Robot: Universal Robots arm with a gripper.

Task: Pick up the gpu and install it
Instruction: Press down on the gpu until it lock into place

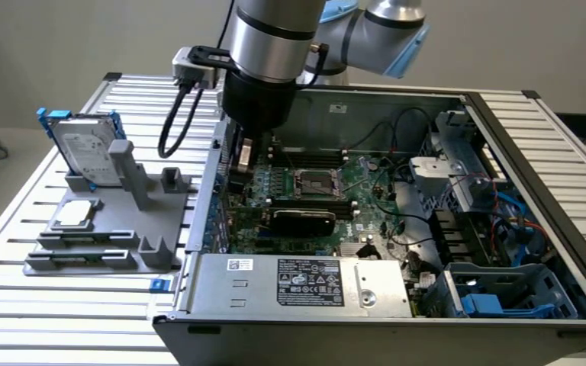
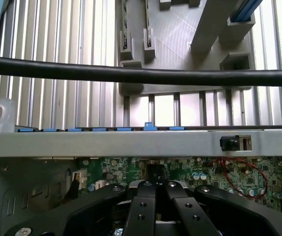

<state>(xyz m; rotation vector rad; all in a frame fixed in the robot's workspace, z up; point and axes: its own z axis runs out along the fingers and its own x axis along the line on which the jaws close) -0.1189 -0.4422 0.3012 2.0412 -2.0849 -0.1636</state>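
While the gpu sits seated on the motherboard just beside it, the hand hangs fully closed, gripping nothing, inside the case.

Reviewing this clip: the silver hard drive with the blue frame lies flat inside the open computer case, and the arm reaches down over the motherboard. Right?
Not quite. The silver hard drive with the blue frame stands upright in the grey holder on the slatted table, outside the open computer case, as the exterior view shows. The arm does reach down over the motherboard.

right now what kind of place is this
Probably a lab bench for robot computer assembly: an open computer case on a slatted metal table, a grey parts holder with a hard drive.
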